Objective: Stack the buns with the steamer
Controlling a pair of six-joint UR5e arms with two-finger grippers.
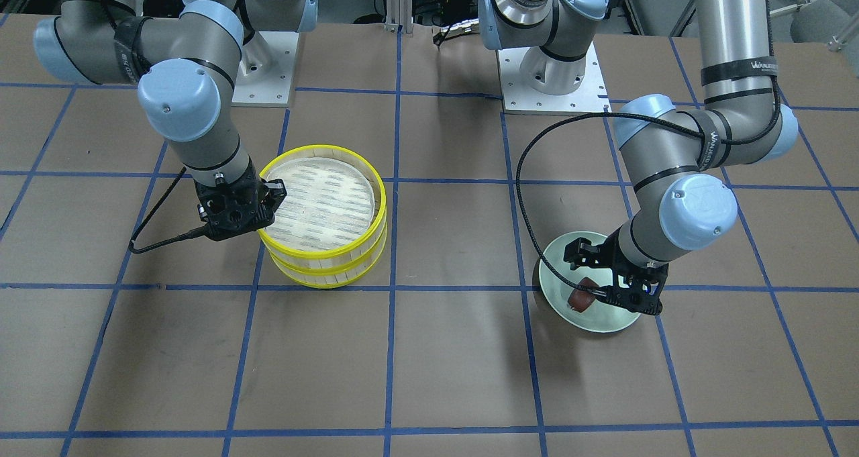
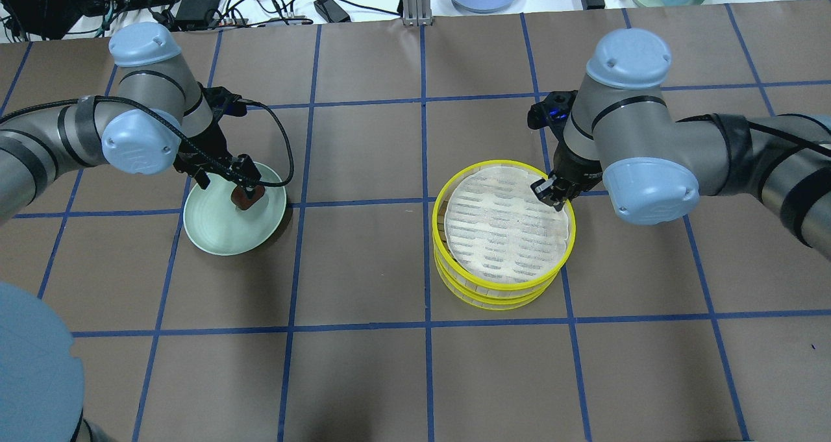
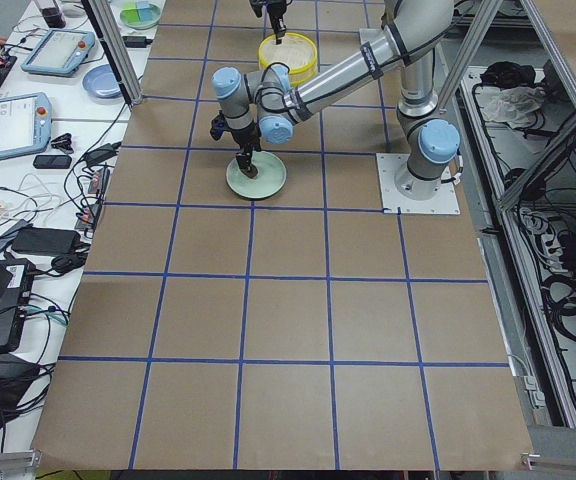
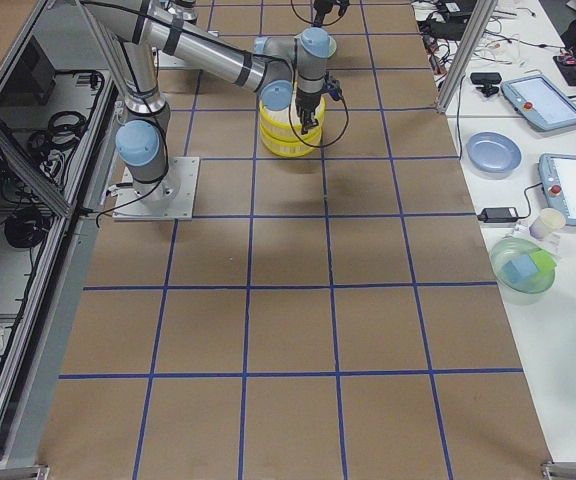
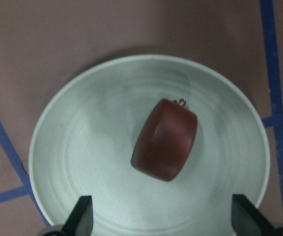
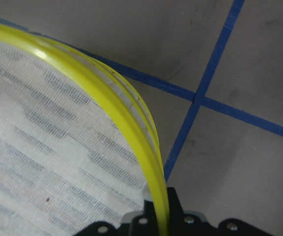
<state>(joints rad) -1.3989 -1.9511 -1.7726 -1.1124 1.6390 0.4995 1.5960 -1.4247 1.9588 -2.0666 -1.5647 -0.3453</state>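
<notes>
Right gripper [image 2: 550, 192] clamps the rim of the empty upper steamer tray [image 2: 500, 234], stacked on the lower tray [image 1: 322, 277]; on the robot's left, the left gripper [image 5: 163, 219], jaws apart, hangs over the reddish-brown bun [image 5: 165, 140], not yet lifted off its green plate [image 5: 82, 128].

steamer [image 1: 322, 262] yellow rims, whitish woven floor | bun [image 5: 165, 140] reddish-brown | plate [image 5: 82, 147] pale green
</notes>
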